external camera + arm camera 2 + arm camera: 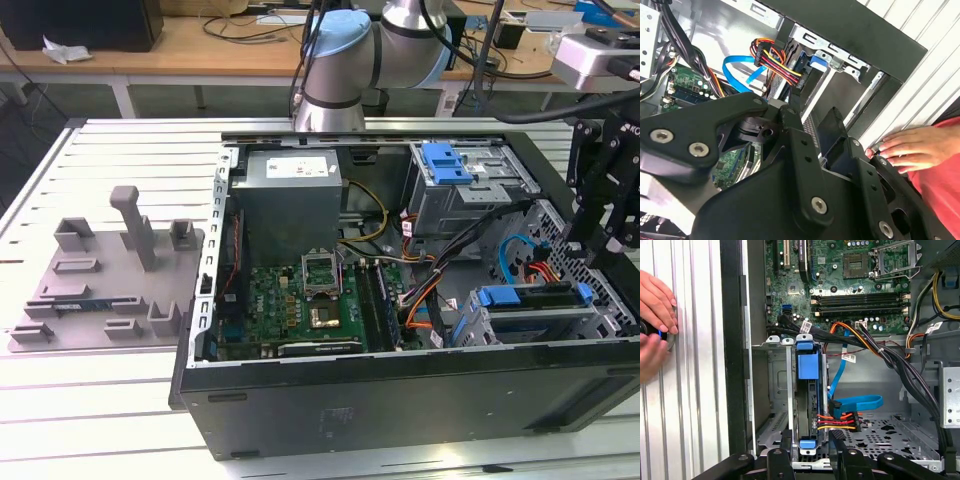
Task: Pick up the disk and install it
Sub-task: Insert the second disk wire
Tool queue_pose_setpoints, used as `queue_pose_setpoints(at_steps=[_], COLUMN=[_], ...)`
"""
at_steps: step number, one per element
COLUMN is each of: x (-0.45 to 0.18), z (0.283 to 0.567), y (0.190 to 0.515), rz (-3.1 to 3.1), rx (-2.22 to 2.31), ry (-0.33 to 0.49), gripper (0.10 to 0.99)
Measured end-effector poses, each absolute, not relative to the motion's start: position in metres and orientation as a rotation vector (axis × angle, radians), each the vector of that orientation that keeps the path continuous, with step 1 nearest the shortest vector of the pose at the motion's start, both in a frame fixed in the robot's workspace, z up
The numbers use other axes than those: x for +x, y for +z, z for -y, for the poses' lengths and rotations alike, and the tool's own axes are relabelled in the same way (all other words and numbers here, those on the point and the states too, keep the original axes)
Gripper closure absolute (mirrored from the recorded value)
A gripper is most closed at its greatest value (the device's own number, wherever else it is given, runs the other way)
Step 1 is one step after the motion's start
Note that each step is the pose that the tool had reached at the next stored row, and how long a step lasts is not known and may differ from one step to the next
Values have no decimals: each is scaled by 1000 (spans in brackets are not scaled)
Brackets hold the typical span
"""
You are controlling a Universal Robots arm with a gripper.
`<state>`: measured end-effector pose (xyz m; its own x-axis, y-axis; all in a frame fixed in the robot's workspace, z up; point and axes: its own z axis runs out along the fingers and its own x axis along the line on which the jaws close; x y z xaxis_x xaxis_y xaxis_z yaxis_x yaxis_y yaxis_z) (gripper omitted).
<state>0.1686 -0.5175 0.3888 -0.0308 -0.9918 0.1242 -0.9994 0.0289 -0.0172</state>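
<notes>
Disk (807, 405) sits edge-up in the drive cage (777, 390) inside the open computer case (400, 400), blue bracket showing, cables (842, 420) plugged at its end; in the exterior view the disk (530, 297) is at about 4 o'clock in the case. Claw (810, 450) hovers just over the disk's end; its fingers are apart. Motherboard (300, 300) lies mid-case. A person's hand (910, 147) rests on the counter (100, 400) beside the case.
</notes>
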Motion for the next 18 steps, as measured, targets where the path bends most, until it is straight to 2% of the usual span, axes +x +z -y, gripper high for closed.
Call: queue_pose_setpoints(at_steps=[7, 10, 18], x=[169, 169, 167], z=[516, 494, 482], y=[389, 389, 384], rz=[2195, 2164, 2154], rx=[2130, 2101, 2093], ry=[154, 213, 214], gripper=[667, 667, 667])
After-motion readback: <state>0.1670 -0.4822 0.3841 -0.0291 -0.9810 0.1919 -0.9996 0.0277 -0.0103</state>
